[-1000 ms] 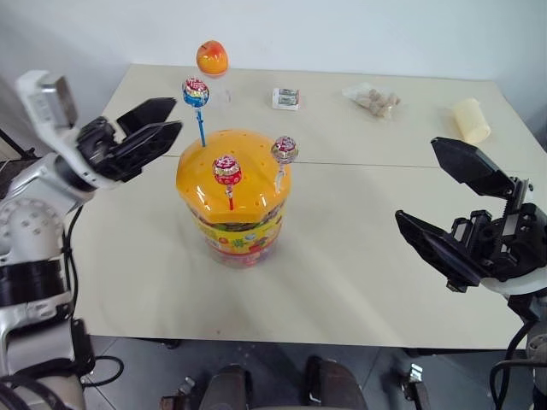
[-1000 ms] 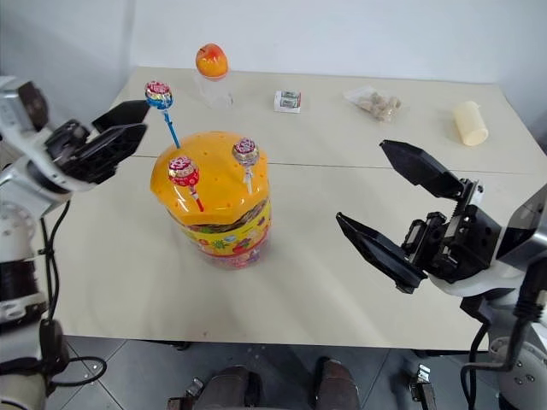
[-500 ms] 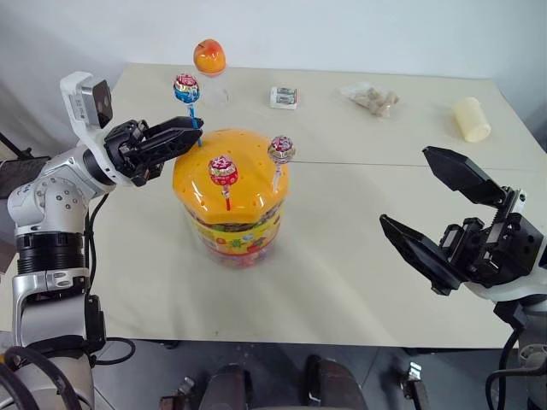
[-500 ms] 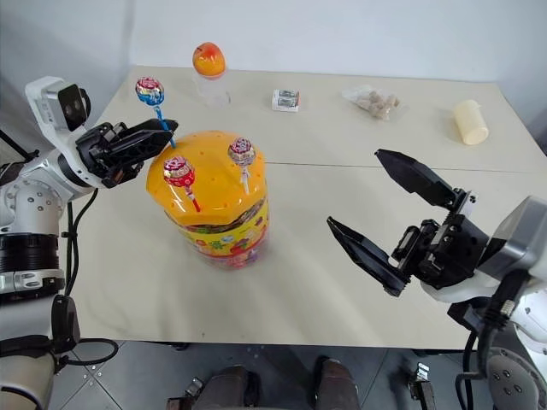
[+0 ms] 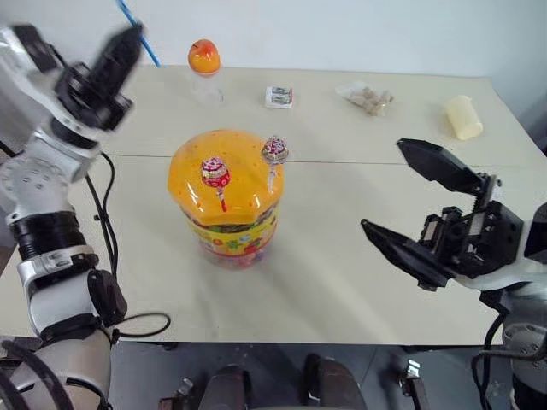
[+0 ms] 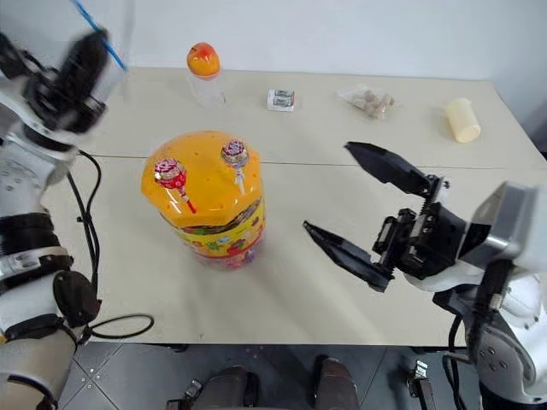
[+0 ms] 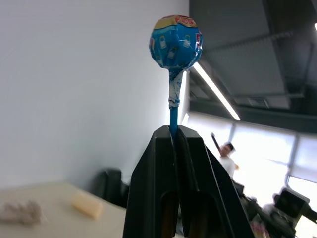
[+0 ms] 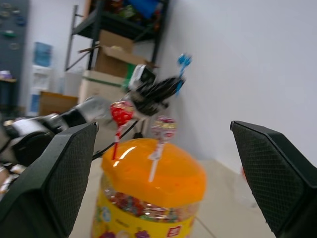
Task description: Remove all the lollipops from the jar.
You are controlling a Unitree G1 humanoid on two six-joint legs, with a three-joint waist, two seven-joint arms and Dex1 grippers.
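The jar is a clear tub with a colourful label and an orange domed lid, standing mid-table. Two lollipops stick up from the lid: a red one and one on a white stick. My left gripper is raised up and to the left of the jar, shut on the blue stick of a blue-wrapped lollipop, which is clear of the lid. In the head view its stick rises past the picture's top. My right gripper hangs wide open to the right of the jar, holding nothing.
At the table's back stand an orange ball-topped clear bottle, a small packet, a clear bag of brown pieces and a pale cylinder. The table has bare room around the jar.
My left gripper shut on the blue lollipop's stick and lifted it out of the lid, up and to the left. The right gripper drifted slightly toward the jar, still open.
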